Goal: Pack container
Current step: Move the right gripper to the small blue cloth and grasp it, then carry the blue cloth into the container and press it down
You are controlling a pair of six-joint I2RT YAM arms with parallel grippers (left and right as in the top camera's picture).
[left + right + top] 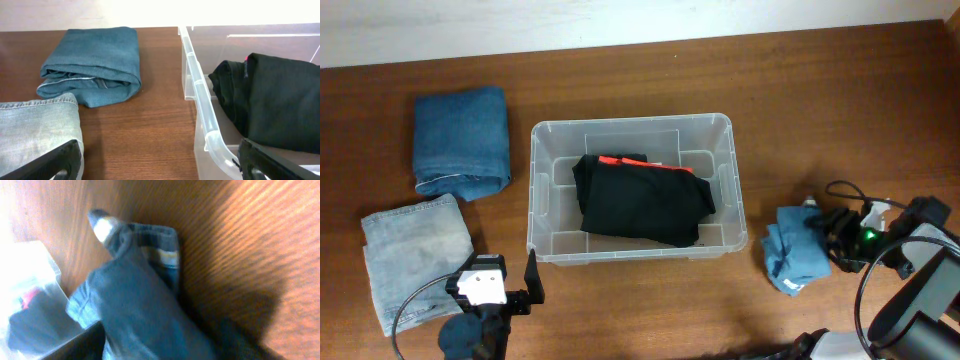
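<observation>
The clear plastic container [632,121] stands mid-table with a folded black garment [642,203] with a red edge inside. Its rim [204,97] and the black garment [280,100] show in the left wrist view. My left gripper [503,288] is open and empty near the table's front, left of the container's near corner; its fingers [160,167] straddle bare wood. My right gripper [837,243] is at a crumpled blue garment [798,252] right of the container. In the blurred right wrist view the blue garment [145,310] fills the jaws [160,347]. The container [30,285] shows at the left there.
Folded dark blue jeans [462,140] lie at the back left and also show in the left wrist view [95,62]. Folded light denim jeans [415,255] lie at the front left, right beside my left gripper [35,130]. Cables trail by the right arm [860,195].
</observation>
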